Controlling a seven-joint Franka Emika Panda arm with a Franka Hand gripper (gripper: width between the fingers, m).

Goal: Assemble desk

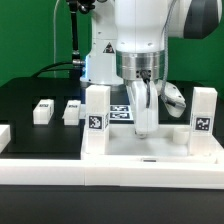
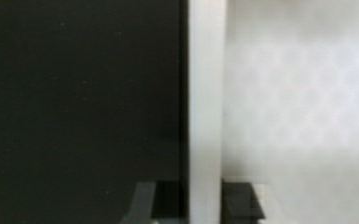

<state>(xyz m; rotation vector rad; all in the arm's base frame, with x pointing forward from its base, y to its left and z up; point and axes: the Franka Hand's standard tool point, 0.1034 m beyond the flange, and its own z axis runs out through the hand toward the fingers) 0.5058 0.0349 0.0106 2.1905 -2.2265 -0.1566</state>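
The desk top lies flat near the front of the table in the exterior view, with two white tagged legs standing upright on it, one toward the exterior view's left and one toward its right. My gripper reaches straight down between them at the top's far edge. In the wrist view the top's thin white edge runs between my two dark fingers, which are shut on it. Two more legs lie loose on the black table.
A long low white border bar runs along the front, and another piece of it sits at the exterior view's left. The marker board shows just behind the desk top. The arm's white base stands at the back.
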